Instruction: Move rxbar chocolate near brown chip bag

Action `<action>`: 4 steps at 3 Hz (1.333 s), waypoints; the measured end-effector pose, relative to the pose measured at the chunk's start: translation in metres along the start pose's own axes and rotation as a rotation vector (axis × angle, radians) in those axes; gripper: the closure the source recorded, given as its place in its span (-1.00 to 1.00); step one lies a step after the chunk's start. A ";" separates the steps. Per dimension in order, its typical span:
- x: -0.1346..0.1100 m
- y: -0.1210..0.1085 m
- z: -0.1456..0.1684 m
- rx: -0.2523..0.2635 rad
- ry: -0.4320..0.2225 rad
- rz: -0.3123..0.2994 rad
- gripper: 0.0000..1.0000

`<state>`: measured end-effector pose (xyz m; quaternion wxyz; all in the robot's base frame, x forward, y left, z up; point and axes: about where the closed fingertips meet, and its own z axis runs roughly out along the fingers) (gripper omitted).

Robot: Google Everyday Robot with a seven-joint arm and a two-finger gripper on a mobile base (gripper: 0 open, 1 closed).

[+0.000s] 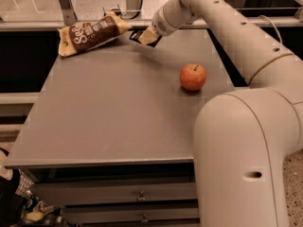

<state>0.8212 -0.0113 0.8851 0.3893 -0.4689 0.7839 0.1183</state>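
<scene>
The brown chip bag (91,33) lies at the table's far left corner, crinkled, with tan ends and white lettering. My gripper (143,36) is at the far middle of the table, just right of the bag's right end and low over the surface. It is opening around the rxbar chocolate (135,35), a small black bar that sticks out from the fingertips toward the bag. Most of the bar is hidden by the fingers.
A red apple (192,76) stands on the right part of the grey table (113,122). My arm's large white body fills the lower right. A rail with metal posts runs behind the table. Drawers sit under the front edge.
</scene>
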 end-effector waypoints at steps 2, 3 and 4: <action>0.002 0.004 0.008 -0.012 0.005 0.000 -0.59; 0.002 0.006 0.013 -0.018 0.008 0.000 -1.00; 0.002 0.006 0.013 -0.018 0.008 0.000 -1.00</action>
